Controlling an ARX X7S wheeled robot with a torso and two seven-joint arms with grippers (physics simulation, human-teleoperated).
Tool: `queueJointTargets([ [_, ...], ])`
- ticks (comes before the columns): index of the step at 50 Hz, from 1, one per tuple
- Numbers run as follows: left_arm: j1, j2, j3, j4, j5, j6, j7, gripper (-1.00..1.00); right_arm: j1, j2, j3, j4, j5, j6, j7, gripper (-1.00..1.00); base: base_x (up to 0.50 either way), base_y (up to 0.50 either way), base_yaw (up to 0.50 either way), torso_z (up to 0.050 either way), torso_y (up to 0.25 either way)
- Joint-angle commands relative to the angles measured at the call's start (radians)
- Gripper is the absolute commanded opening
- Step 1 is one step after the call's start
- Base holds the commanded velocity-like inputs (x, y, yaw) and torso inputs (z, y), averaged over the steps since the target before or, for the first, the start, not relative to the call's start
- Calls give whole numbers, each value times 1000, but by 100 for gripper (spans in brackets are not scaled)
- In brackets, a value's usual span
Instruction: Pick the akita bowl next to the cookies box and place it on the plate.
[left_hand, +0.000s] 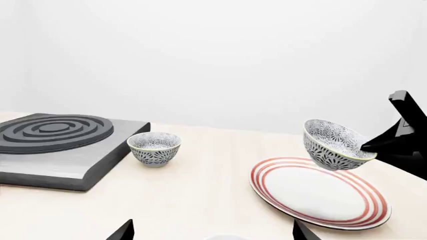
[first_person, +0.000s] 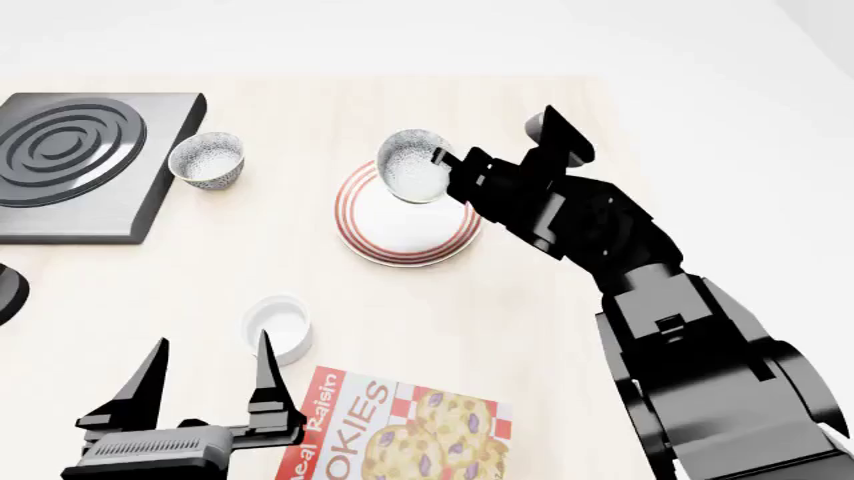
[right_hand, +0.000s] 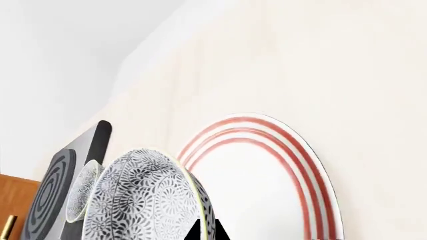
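The akita bowl, speckled dark and white, hangs tilted low over the red-striped plate. My right gripper is shut on its rim, one finger inside and one outside. The right wrist view shows the same pinch: the bowl, the gripper and the plate beyond. From the left wrist I see the bowl above the plate. The cookies box lies at the near edge. Beside it my left gripper stands open and holds nothing.
A second patterned bowl sits next to the dark stove burner at the far left. A small white cup stands just ahead of my left gripper. The table's right edge runs past the right arm.
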Motion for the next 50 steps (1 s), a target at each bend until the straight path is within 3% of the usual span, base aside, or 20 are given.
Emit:
queueJointTargets([
  [1,6,19,-18,-3,22,4,18,100,15,-20,48,0,18,-7,13,-100,0,0,0,0,0],
  [4,7,18,-17,-3,23,6,17,100,13,-20,124,0,-21,45,32,-100,0,0,0,0,0],
  [7,8,18,-17,-4,24,10,17,100,12,-20,102,0,-29,21,58,-100,0,0,0,0,0],
  [14,13,17,-17,-1,38,24,12,100,24,-20,-208,0,206,-34,79,-100,0,0,0,6,-186],
  [22,19,20,-15,0,28,29,9,100,30,-20,-419,0,373,-70,66,-100,0,0,0,9,-249],
  [28,19,20,-10,2,16,23,10,100,46,-19,-709,0,619,-125,59,-100,0,1,3,0,-3],
  [34,17,21,-8,2,11,22,9,100,90,-20,-1274,0,1138,-219,-6,-100,0,0,0,0,0],
  [36,17,21,-7,1,12,23,9,100,100,-20,-1357,-1,1187,-225,-31,-100,0,0,0,0,0],
  [37,16,21,-7,0,11,23,9,100,106,-20,-1378,-1,1201,-231,-42,100,0,0,0,0,0],
  [42,13,21,-5,-3,9,23,9,100,115,-20,-1404,-1,1207,-240,-49,100,0,0,0,0,0],
  [50,6,20,-3,-14,6,27,11,100,146,-20,-1308,-29,1055,-254,-75,100,0,0,0,0,0],
])
